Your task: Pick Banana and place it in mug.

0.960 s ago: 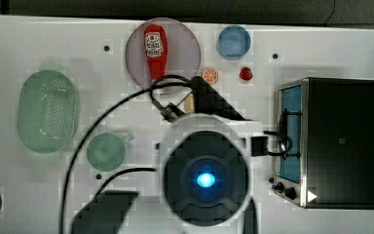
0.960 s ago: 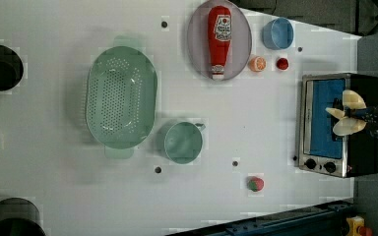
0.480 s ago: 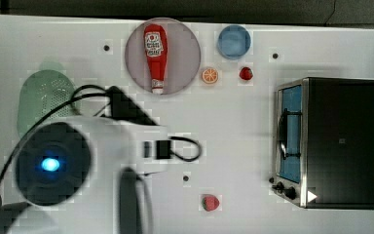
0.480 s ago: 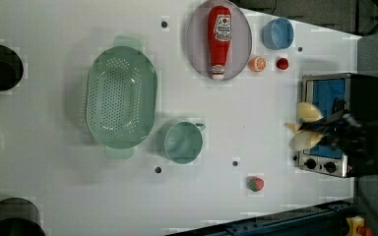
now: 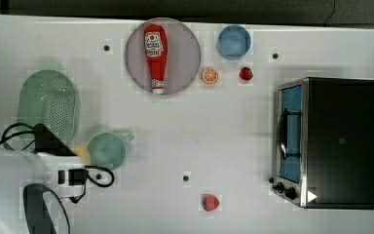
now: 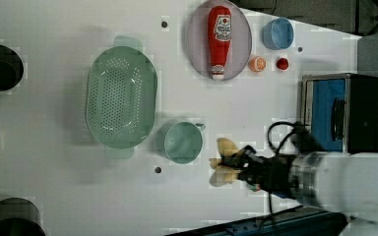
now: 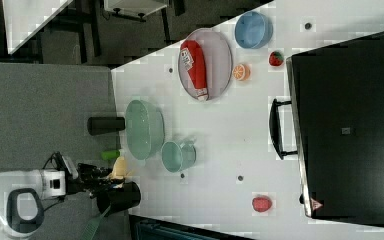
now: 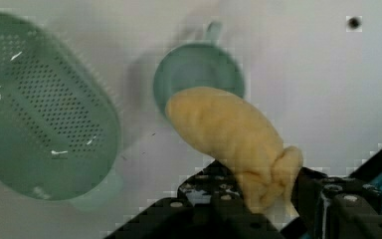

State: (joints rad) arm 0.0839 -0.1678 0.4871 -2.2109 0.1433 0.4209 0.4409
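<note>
Jaws were clamped on the banana (image 8: 234, 144), gripping its narrow, puckered end so that the fatter, free end stuck out ahead of the gripper (image 8: 273, 199) and could lead the way into an opening. The wrist view looked past the fruit at the teal mug (image 8: 199, 79), whose mouth faced upward and sat partly behind the banana's tip, which suggested the arm was lining up rather than already over the centre.

In the left view the banana (image 6: 225, 162) hung in the air just to the left view's right of the mug (image 6: 183, 142), not above its rim. In the top view a sliver of yellow (image 5: 82, 153) showed touching the mug's (image 5: 107, 151) outline on the top view's left, the arm's body covering the rest.

The perforated green basket (image 6: 121, 96) stood close beside the mug on the bench (image 5: 185, 122), a wide target that a sloppy release could hit instead. My reading: the carry was nearly done, and what remained was to centre the fruit over the mug, lower it and let go. With the piece narrower than the mouth, a tip-first drop should fit.
</note>
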